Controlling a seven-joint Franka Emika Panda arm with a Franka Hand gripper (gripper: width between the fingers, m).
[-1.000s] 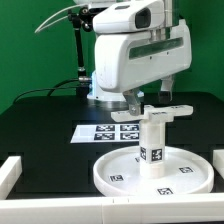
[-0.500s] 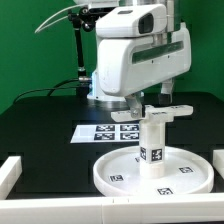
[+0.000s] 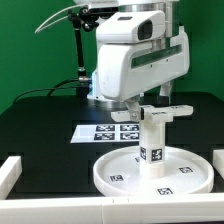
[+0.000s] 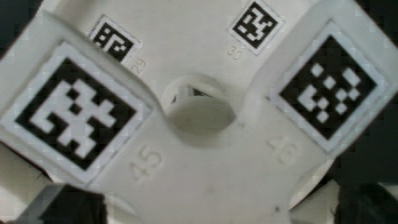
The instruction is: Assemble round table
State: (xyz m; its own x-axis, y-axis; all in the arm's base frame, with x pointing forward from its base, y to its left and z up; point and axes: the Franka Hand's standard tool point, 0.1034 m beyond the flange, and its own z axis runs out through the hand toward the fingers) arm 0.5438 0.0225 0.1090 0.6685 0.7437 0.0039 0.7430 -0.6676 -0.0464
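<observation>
We see the round disc (image 3: 153,171) lying flat on the black table (image 3: 45,125), with the post (image 3: 152,138) upright at its centre and the cross-shaped foot (image 3: 160,113) on the post's top. The gripper (image 3: 150,100) hovers just above the foot; it is open. The marker board (image 3: 107,131) lies behind the disc.

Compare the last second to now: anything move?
The arm's wrist and gripper have come down slightly over the cross-shaped foot piece on top of the post; the head housing sits a little lower. Whether the foot piece turned, I cannot tell. Post, round disc and marker board stayed put.
</observation>
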